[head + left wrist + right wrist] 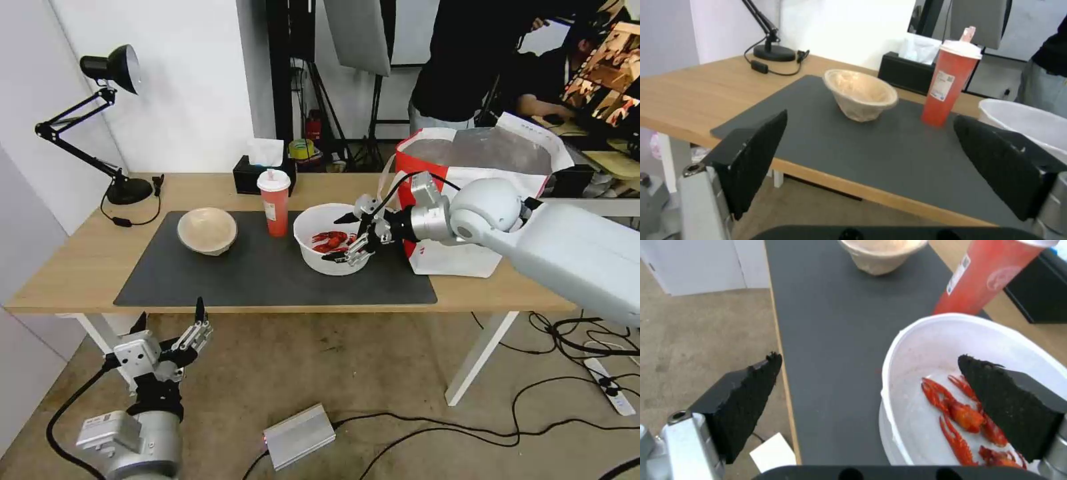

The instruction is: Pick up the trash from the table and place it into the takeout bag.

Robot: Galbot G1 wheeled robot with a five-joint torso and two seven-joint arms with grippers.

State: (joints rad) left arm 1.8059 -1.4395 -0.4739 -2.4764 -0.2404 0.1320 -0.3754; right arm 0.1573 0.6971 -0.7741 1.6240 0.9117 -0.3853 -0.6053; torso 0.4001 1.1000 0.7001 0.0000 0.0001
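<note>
White walls, black desk lamp (110, 67), beige floor w/ cables (533, 413).

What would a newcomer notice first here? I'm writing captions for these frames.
The right claw hangs open over the rim of the white bowl of red crayfish scraps, neither finger inside. Behind that arm stands the takeout bag; the left claw waits open, above table height.
</note>
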